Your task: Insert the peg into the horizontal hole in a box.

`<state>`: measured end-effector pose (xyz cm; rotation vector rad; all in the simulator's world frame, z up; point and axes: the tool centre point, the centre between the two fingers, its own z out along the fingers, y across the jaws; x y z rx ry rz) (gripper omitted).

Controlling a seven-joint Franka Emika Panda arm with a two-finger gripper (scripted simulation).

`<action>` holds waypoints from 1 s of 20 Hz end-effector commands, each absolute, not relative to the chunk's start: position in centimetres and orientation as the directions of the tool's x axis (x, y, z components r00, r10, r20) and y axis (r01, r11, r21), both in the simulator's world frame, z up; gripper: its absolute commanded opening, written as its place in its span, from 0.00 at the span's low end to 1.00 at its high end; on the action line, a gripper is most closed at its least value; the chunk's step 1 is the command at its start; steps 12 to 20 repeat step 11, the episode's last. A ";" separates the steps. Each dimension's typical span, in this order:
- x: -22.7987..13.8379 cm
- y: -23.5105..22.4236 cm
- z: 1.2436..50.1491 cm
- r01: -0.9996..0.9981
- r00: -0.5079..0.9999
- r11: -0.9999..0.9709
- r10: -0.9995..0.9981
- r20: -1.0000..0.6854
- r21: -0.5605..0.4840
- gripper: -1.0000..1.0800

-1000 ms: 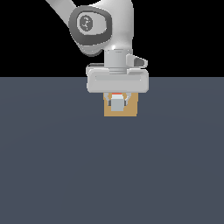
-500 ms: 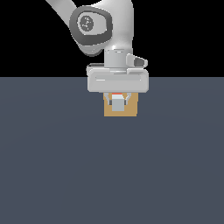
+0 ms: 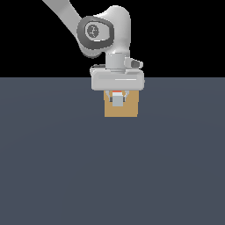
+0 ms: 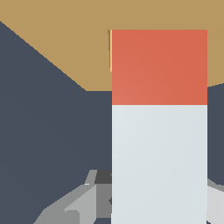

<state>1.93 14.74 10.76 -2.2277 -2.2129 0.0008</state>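
The tan-orange box (image 3: 130,109) stands on the dark floor just below the horizon line. My gripper (image 3: 118,97) hangs in front of the box's face and is shut on the peg (image 3: 118,101), which points away from the camera into the box. In the wrist view the peg (image 4: 159,144) is white near the fingers (image 4: 72,204), and its red-orange end lies against the box (image 4: 65,35). The hole is almost wholly hidden by the peg. Only a thin lighter orange edge (image 4: 110,50) shows beside the red end.
Flat dark grey floor (image 3: 112,176) stretches all around the box. The arm's white links (image 3: 103,30) rise above the gripper toward the exterior view's left. Nothing else stands in view.
The gripper and peg have edged slightly away from the camera, toward the box's face. The box has not moved.
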 end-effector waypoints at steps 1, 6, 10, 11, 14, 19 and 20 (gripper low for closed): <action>2.0 16.5 10.9 1.000 0.007 -0.007 1.000 0.002 0.002 0.00; 2.1 18.0 11.0 1.000 0.007 -0.007 1.000 0.002 0.003 0.00; 2.2 17.7 11.0 1.000 0.007 -0.007 1.000 0.002 0.003 0.00; 2.2 17.7 11.0 1.000 0.007 -0.007 1.000 0.002 0.003 0.00; 2.2 17.7 11.0 1.000 0.007 -0.007 1.000 0.002 0.003 0.00; 2.2 17.7 11.0 1.000 0.007 -0.007 1.000 0.002 0.003 0.00; 2.2 17.7 11.0 1.000 0.007 -0.007 1.000 0.002 0.003 0.00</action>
